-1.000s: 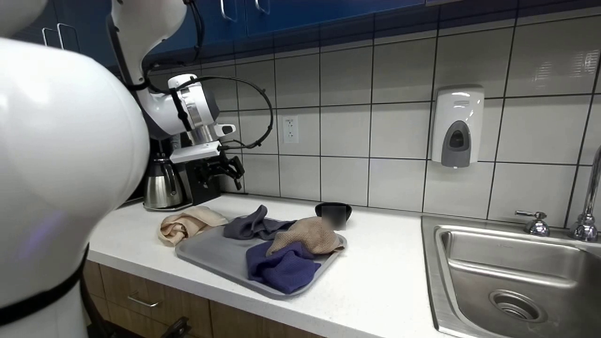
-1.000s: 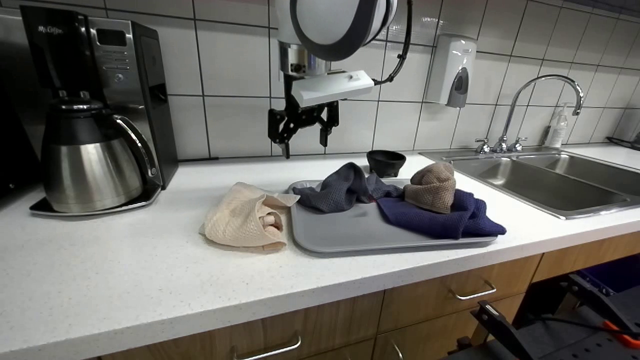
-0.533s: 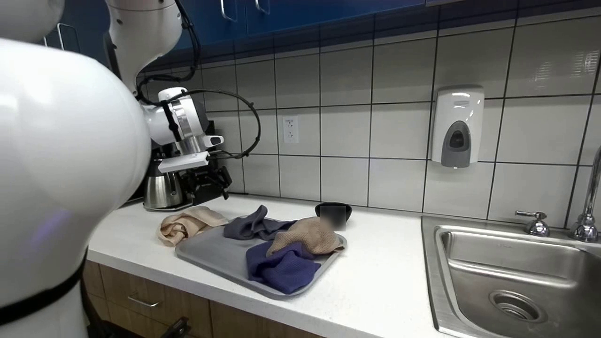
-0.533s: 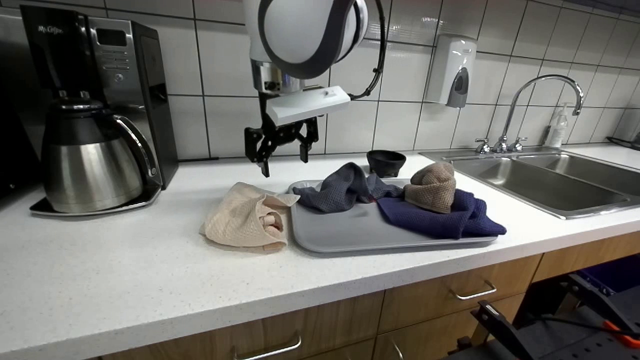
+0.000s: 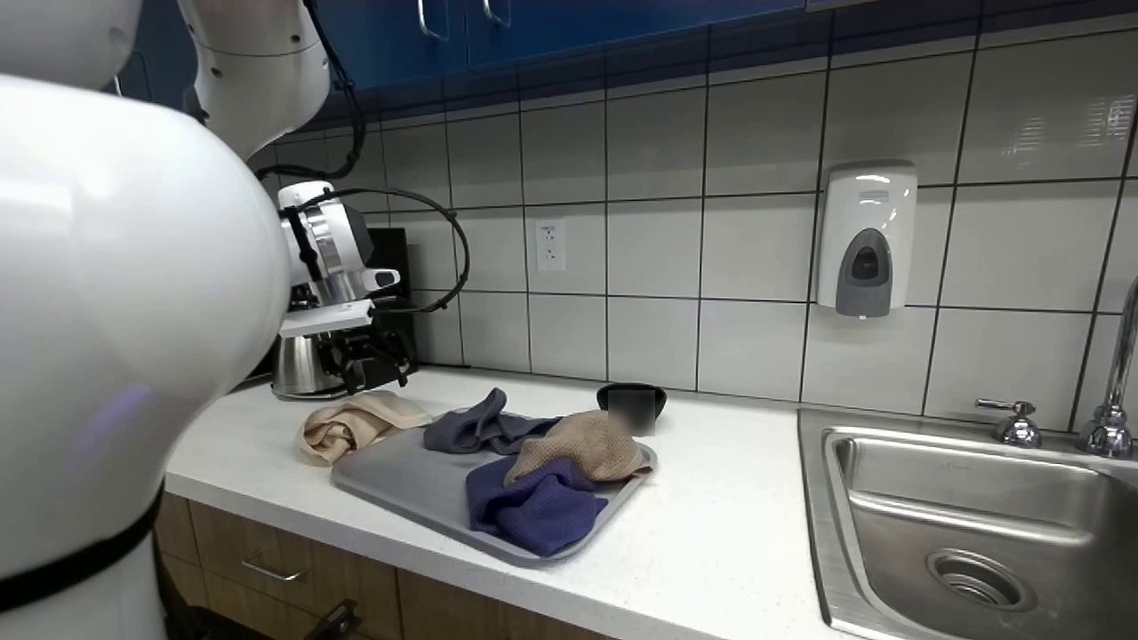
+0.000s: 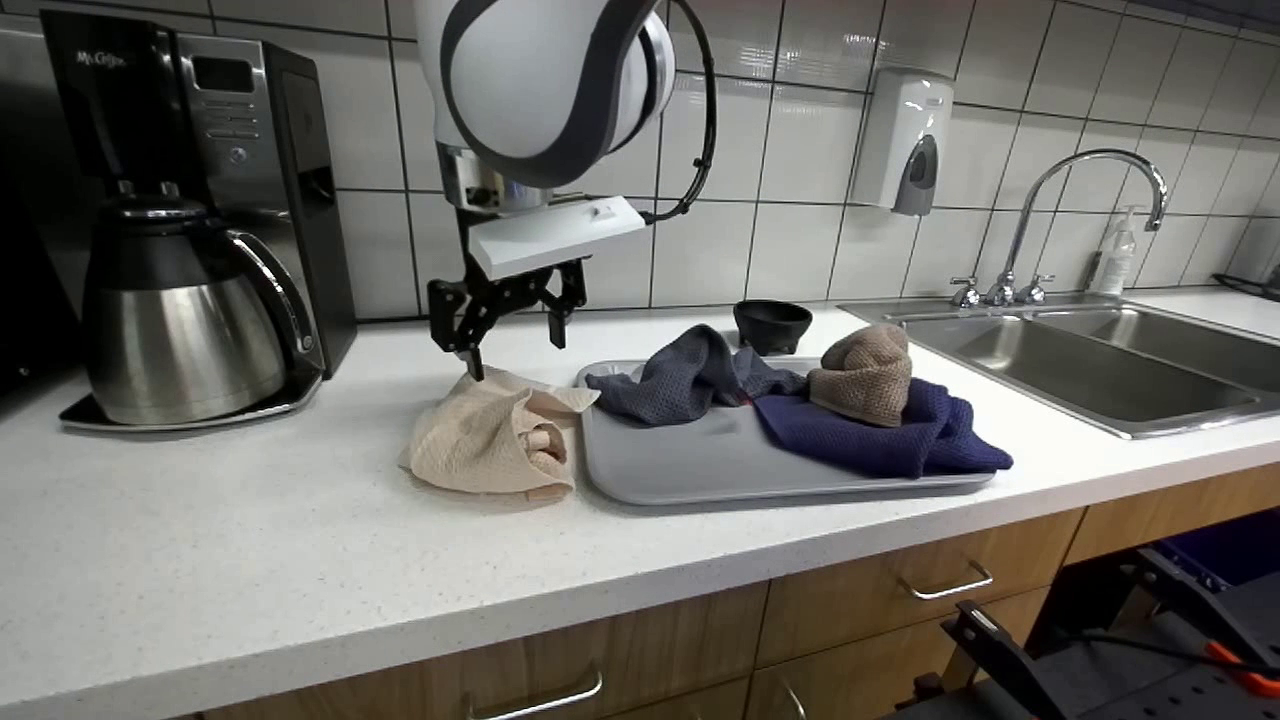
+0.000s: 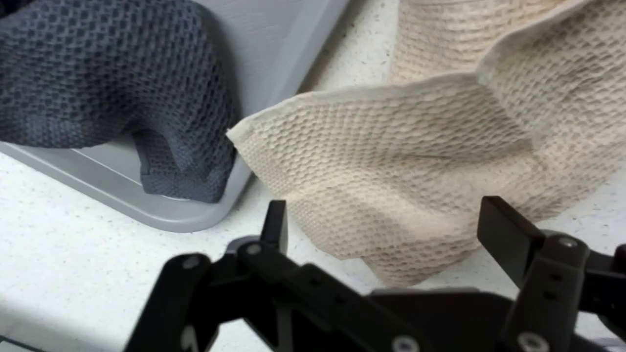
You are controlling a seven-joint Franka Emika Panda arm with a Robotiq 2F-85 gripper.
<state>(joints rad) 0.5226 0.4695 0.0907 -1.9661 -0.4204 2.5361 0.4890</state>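
Observation:
My gripper (image 6: pixel 517 356) is open and empty, its jaws wide apart. It points down above the back of a crumpled beige cloth (image 6: pixel 470 445) on the counter. In the wrist view the beige cloth (image 7: pixel 391 161) lies between and beyond the fingertips; no contact shows. In an exterior view the gripper (image 5: pixel 378 380) is dark against the coffee maker. A grey tray (image 6: pixel 680 465) lies beside the beige cloth, whose corner reaches its rim. On the tray are a dark grey cloth (image 6: pixel 680 385), a navy cloth (image 6: pixel 850 440) and a brown cloth (image 6: pixel 862 378) resting against the navy one.
A coffee maker (image 6: pixel 300 200) with a steel carafe (image 6: pixel 190 350) stands at the counter's end. A small black bowl (image 6: pixel 772 328) sits behind the tray. A steel sink (image 5: pixel 965 507) and a wall soap dispenser (image 5: pixel 867 240) are beyond. The tiled wall (image 5: pixel 658 249) bounds the back.
My gripper has moved down and toward the coffee maker, from above the counter's back to above the beige cloth. It stays open. The cloths and tray have not moved.

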